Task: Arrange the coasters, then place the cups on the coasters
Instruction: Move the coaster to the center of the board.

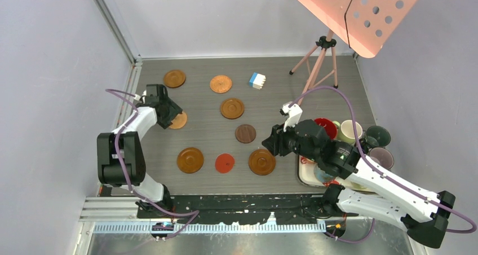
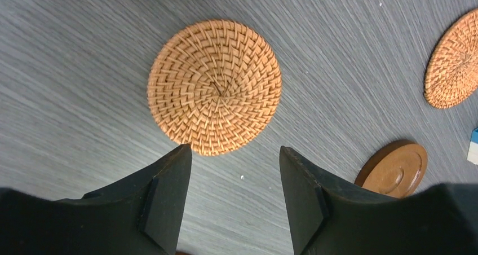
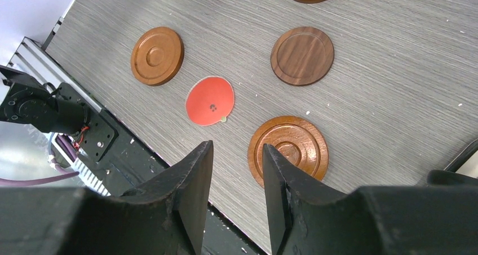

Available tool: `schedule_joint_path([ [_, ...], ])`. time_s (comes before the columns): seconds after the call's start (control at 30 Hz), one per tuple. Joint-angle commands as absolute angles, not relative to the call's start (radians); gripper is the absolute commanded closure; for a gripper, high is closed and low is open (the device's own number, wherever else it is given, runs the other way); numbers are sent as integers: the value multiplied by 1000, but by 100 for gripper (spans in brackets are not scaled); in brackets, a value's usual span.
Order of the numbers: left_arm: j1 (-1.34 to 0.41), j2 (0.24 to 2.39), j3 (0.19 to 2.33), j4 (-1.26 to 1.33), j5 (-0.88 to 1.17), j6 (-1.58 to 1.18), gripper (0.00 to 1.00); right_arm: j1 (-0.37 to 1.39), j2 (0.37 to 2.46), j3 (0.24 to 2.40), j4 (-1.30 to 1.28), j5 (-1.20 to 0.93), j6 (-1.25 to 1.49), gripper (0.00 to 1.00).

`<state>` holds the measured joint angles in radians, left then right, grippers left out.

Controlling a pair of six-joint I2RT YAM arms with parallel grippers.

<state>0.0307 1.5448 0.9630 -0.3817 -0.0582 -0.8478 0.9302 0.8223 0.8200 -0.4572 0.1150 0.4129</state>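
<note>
Several round coasters lie spread over the grey table. A woven coaster (image 2: 214,87) lies flat just ahead of my left gripper (image 2: 234,150), which is open and holds nothing; in the top view that gripper (image 1: 169,117) overlaps the coaster (image 1: 180,121). My right gripper (image 3: 238,145) hangs open and empty above the table, beside a ringed brown coaster (image 3: 288,149). A red coaster (image 3: 209,100), a dark brown one (image 3: 302,55) and a light wooden one (image 3: 157,56) lie beyond it. The cups (image 1: 349,132) cluster at the right, behind my right arm.
A white tray (image 1: 304,176) sits under my right arm near the cups. A blue-and-white block (image 1: 257,80) stands at the back. A tripod (image 1: 318,60) carrying a pink perforated board stands at the back right. Walls close the left and back sides.
</note>
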Motion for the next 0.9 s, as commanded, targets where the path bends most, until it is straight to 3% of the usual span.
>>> schedule_joint_path([
  [0.0,50,1582,1011,-283,-11,-843,39,934,801,855,-453,130,387,55],
  [0.87,52,1704,992,-227,133,-917,38,935,739,833,-484,199,365,55],
])
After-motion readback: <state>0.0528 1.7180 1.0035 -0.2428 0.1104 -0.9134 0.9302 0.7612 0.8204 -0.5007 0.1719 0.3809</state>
